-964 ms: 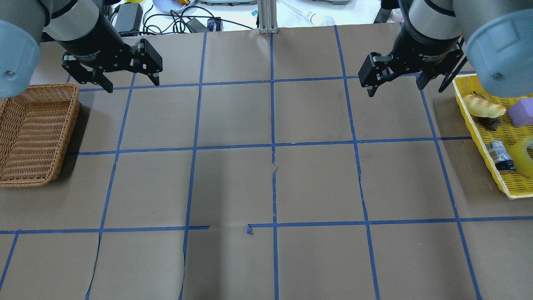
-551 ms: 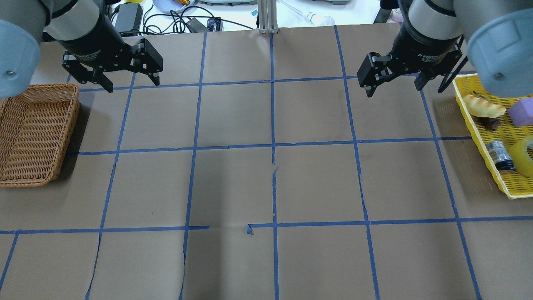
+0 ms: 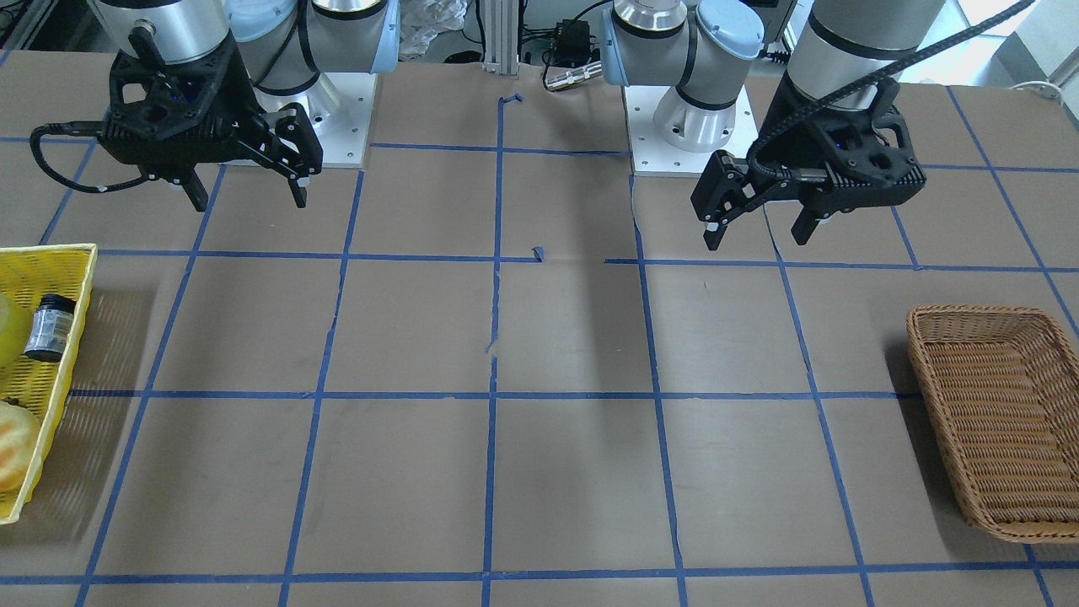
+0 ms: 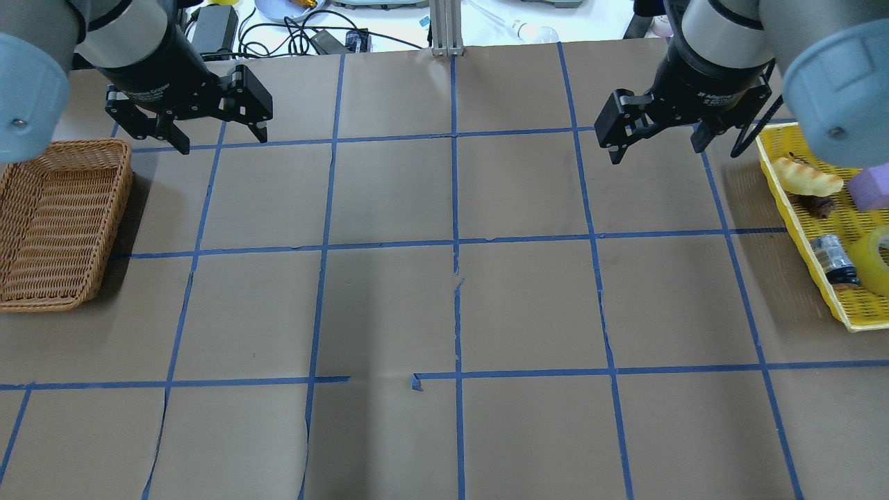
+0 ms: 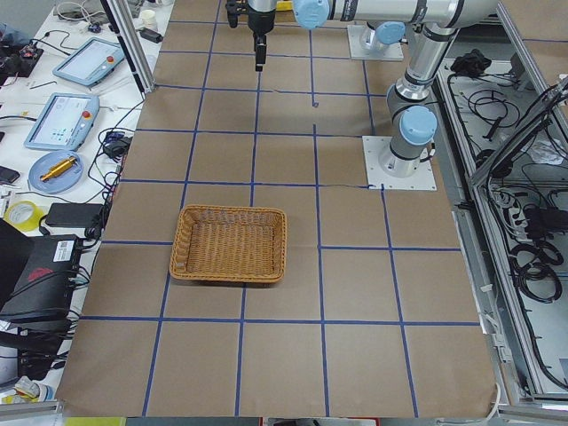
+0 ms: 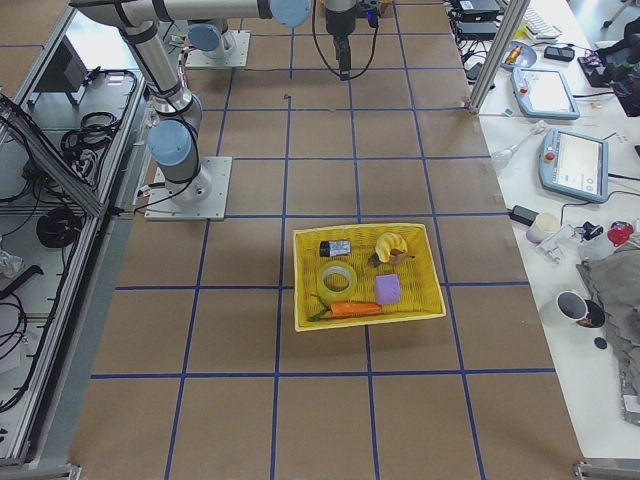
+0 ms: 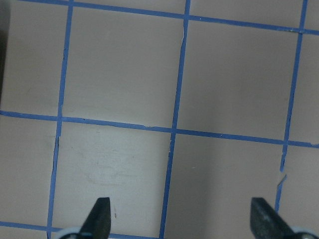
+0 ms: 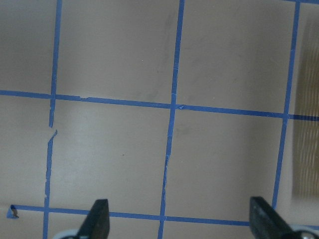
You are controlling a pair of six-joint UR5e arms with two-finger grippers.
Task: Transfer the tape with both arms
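Note:
The tape [image 4: 879,261], a translucent yellow roll, lies in the yellow tray [image 4: 799,215] at the table's right edge. It also shows in the exterior right view [image 6: 338,277] and is cut off at the left edge of the front view [image 3: 7,329]. My right gripper [image 4: 656,149] hangs open and empty above the table, left of the tray's far end; it shows too in the front view [image 3: 250,202] and its wrist view [image 8: 179,219]. My left gripper [image 4: 222,139] hangs open and empty above the far left of the table [image 3: 756,239] [image 7: 180,219].
A wicker basket [image 4: 59,222] stands empty at the left edge [image 3: 995,421] [image 5: 229,244]. The tray also holds a small dark jar [image 4: 833,262], a bread-like piece [image 4: 806,177], a purple block [image 4: 871,187] and a carrot [image 6: 350,309]. Blue tape lines grid the brown table.
The right arm has shifted very slightly toward the near side and left. The left arm has hardly moved. Both grippers stay open.

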